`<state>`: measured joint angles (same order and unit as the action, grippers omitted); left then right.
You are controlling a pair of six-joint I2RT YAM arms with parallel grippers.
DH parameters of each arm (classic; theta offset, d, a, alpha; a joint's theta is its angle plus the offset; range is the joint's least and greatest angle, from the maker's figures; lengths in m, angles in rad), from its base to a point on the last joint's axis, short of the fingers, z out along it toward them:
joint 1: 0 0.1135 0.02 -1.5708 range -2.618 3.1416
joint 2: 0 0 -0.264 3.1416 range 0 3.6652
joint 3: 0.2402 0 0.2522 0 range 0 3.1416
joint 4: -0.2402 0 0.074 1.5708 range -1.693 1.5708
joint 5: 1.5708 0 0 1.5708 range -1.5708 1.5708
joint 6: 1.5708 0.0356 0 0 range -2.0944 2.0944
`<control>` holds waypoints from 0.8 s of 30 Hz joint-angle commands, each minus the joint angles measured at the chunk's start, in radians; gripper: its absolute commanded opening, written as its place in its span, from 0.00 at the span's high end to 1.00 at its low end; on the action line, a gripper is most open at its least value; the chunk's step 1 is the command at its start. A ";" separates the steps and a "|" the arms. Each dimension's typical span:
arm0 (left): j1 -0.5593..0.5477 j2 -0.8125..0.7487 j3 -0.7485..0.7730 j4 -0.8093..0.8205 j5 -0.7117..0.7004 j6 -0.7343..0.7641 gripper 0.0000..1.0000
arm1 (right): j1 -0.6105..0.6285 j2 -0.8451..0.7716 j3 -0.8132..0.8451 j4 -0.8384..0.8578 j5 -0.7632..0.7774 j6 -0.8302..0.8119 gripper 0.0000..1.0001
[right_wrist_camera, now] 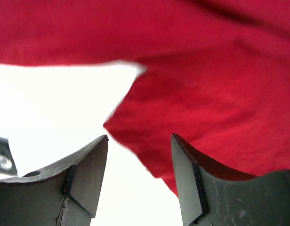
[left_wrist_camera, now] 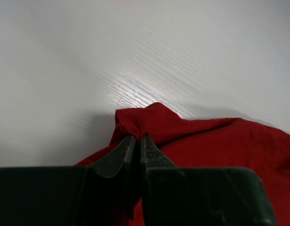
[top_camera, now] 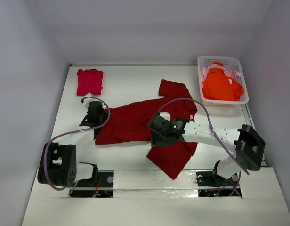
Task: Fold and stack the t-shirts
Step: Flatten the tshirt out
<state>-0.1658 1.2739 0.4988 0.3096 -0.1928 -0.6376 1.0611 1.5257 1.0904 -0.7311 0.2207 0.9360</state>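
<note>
The large dark red cloth t-shirt (top_camera: 135, 120) lies rumpled and unfolded across the middle of the white bench (top_camera: 131, 80). The left claw (left_wrist_camera: 138, 137) is clamped on a bunched bit of cloth at the shirt's left end. It may be a hem corner or a sleeve, as the view is too close to say, and the grip is probably meant to drag the cloth flat. The right claw (right_wrist_camera: 139, 139) hovers with its jaws apart over another edge of the same shirt, holding nothing, seemingly placed to take a second hold. A folded crimson-pink t-shirt (top_camera: 90, 81) sits far left, likely the stack's base. A bright orange t-shirt (top_camera: 221, 84) waits in the white plastic lattice basket (top_camera: 239, 63).
</note>
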 commanded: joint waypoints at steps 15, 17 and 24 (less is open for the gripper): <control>0.006 -0.008 0.061 -0.009 -0.056 0.033 1.00 | 0.114 -0.015 -0.219 0.174 -0.170 0.168 0.39; 0.006 -0.013 0.069 -0.020 -0.063 0.035 1.00 | 0.126 0.004 -0.210 0.173 -0.172 0.175 0.39; 0.006 -0.024 0.075 -0.023 -0.077 0.036 1.00 | 0.158 -0.010 -0.218 0.154 -0.184 0.199 0.38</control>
<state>-0.1658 1.2816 0.5262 0.2752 -0.2371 -0.6189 1.2037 1.5269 0.8742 -0.6109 0.0654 1.1057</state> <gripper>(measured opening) 0.014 0.617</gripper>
